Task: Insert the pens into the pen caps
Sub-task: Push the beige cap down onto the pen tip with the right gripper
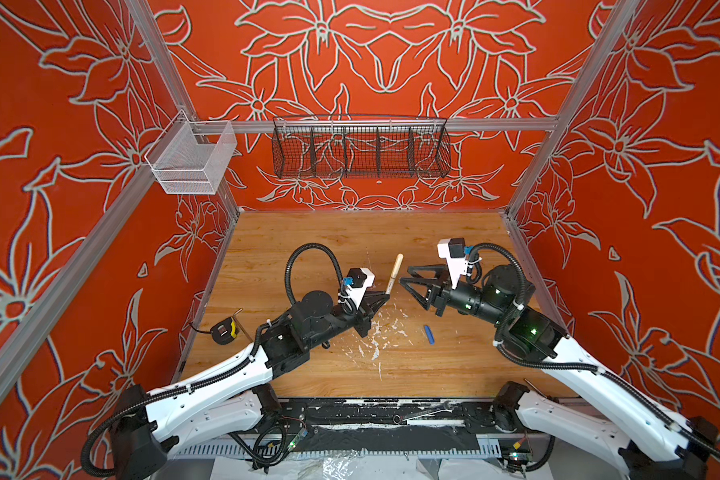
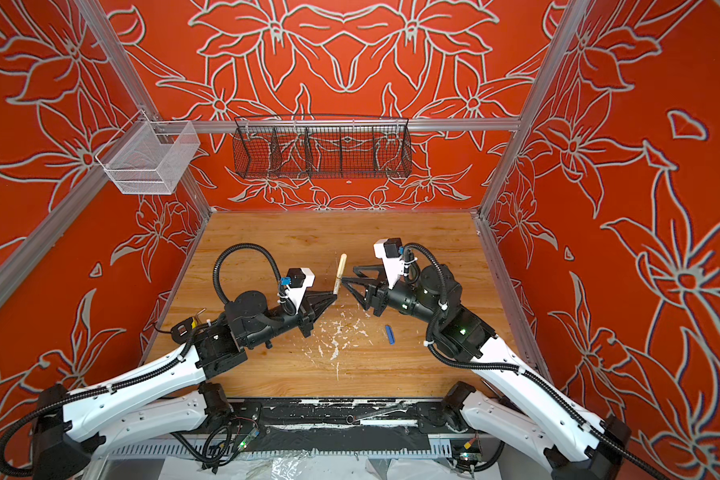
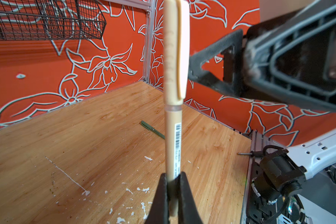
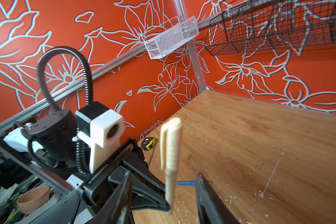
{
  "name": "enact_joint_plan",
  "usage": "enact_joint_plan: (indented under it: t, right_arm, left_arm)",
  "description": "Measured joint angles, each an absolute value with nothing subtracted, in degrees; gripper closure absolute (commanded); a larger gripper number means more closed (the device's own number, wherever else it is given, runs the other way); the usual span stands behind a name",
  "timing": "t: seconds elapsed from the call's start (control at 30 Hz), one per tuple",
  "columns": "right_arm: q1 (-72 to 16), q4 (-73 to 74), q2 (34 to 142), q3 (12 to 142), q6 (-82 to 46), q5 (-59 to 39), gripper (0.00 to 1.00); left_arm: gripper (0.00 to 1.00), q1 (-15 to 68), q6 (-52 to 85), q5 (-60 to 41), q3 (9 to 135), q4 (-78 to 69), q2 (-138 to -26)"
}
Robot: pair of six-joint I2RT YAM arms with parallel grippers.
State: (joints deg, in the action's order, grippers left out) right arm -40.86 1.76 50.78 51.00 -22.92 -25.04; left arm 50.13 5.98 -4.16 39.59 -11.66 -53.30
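Now the left hand (image 3: 172,186) pinches the barcoded beige pen (image 3: 172,126), print unreadable; right hand (image 1: 405,276) gapes.

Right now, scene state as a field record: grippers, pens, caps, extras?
left gripper: shut on beige pen, gripping its lower end, pen roughly upright
beige cap: seated on that pen's upper end
right gripper: open, jaws just short of the capped pen
olive green pen: lying on the table
blue piece: lying on table, apart from both grippers; pen or cap unclear
tape measure: table's left edge
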Motion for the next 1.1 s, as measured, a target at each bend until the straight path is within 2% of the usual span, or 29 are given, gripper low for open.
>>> enact_joint_plan:
  t: [0.63,0.93,1.03,1.1]
  right_arm:
    - [-40.9,-0.1,58.0,53.0,-22.9,-29.7,0.46]
    - [-40.9,3.6,61.1,53.0,-24.5,-31.6,0.66]
    - [-40.9,3.6,61.6,53.0,-24.8,-32.1,0.75]
    - [-40.9,3.7,61.7,53.0,-24.3,-32.1,0.88]
  left_arm:
    - [1.00,49.9,6.0,-5.1,39.6,-9.5,-51.6]
    - [1.00,49.9,6.0,-5.9,39.6,-9.1,-52.9]
    - [1.00,49.9,6.0,-5.9,39.7,-9.0,-52.9]
    - [1.00,49.9,6.0,-5.8,39.7,-9.0,-52.9]
